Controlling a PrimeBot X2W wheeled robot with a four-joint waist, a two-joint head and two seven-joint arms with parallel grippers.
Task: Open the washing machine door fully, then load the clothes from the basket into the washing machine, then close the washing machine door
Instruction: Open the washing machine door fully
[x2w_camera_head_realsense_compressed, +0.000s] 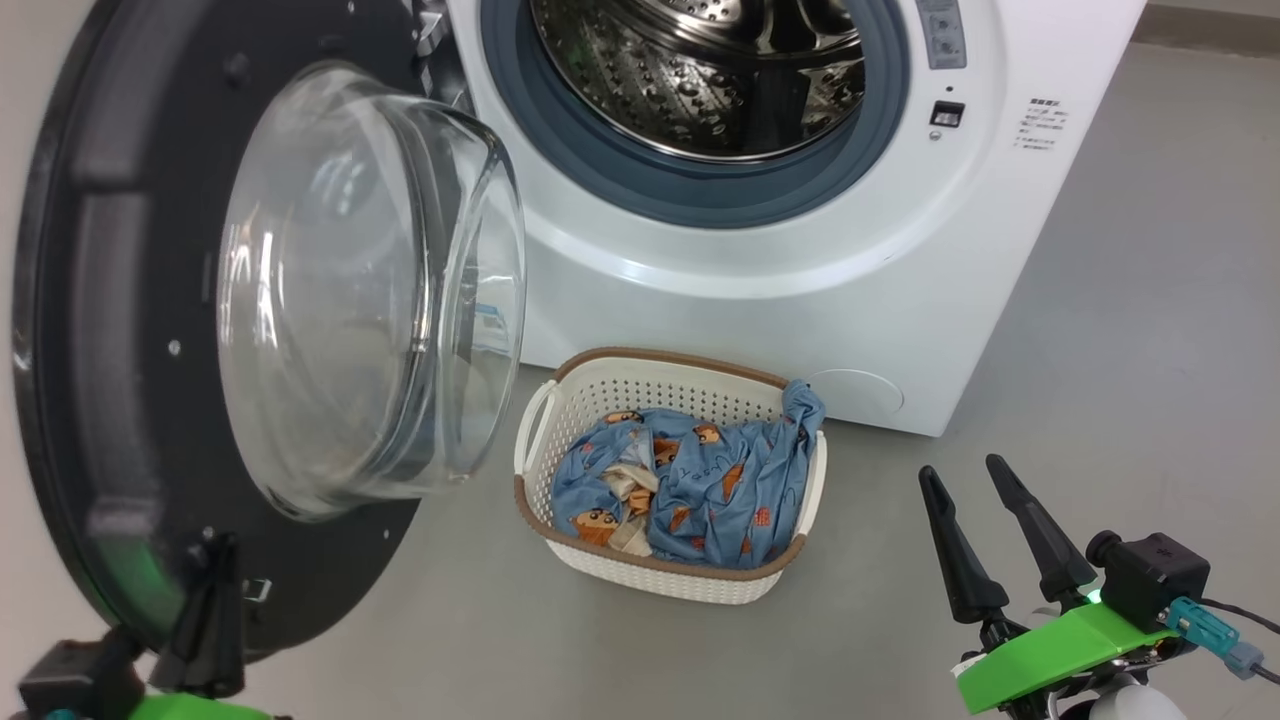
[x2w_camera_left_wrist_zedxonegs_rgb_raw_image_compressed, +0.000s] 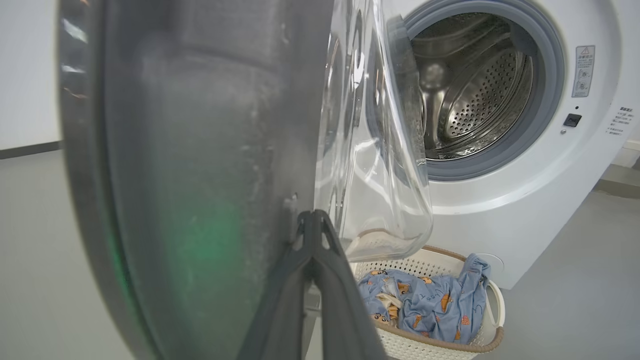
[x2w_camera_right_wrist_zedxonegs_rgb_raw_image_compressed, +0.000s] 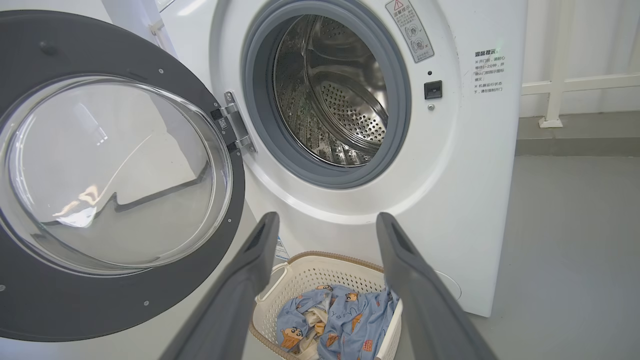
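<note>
Black door (x2w_camera_head_realsense_compressed: 100, 300) open, left hand (x2w_camera_head_realsense_compressed: 218, 555) at rim

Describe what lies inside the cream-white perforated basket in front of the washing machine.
Inside the cream-white perforated plastic basket lies a light blue fabric bundle printed with orange-brown cartoon figures, around a small cream-coloured cloth piece. They cover the basket's floor, so anything underneath is hidden.
</note>
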